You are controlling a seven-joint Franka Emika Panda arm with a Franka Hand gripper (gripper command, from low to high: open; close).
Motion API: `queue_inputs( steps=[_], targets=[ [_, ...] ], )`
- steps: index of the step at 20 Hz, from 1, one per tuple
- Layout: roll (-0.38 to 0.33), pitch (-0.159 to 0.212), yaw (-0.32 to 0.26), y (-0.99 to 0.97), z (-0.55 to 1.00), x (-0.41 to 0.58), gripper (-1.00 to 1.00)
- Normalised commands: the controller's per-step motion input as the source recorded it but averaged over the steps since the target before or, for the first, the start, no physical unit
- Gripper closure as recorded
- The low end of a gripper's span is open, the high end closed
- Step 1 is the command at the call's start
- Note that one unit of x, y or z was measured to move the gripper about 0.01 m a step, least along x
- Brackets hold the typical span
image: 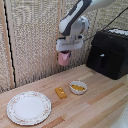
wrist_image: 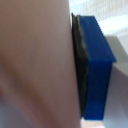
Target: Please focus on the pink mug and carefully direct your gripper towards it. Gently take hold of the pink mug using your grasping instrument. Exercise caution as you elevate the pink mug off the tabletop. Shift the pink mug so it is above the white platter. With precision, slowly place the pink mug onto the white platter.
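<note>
A kitchen-like setup here, staged for a robot. The wooden plank counter (image: 90, 102) runs under everything, and a black toaster-type appliance (image: 108, 52) with a cord sits off to the exterior view's right of the gripper (image: 64, 56). Tableware below the gripper: a white platter (image: 28, 107) down toward the exterior view's left, a small white bowl (image: 78, 87) with yellow contents almost underneath, a small yellow block (image: 60, 92) between them. Behind, a woven reed screen (image: 35, 40) serves as the back wall, so more a mock-up than a real home.
</note>
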Motion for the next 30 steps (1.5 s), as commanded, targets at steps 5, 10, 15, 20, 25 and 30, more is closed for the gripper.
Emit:
queue_inputs(
  steps=[5, 10, 15, 20, 25, 30],
  targets=[
    [-0.002, 0.048, 0.016, 0.72, 0.71, -0.148, 1.0],
    [-0.001, 0.079, 0.046, 0.74, 0.47, -0.202, 1.0],
    [0.0, 0.097, 0.037, 0.73, 0.29, -0.32, 1.0],
    [0.0, 0.07, 0.031, 0.73, 0.15, -0.439, 1.0],
    [0.0, 0.06, 0.026, 0.74, 0.07, -0.447, 1.0],
    [0.007, 0.085, 0.015, 0.77, -0.04, -0.331, 1.0]
  ],
)
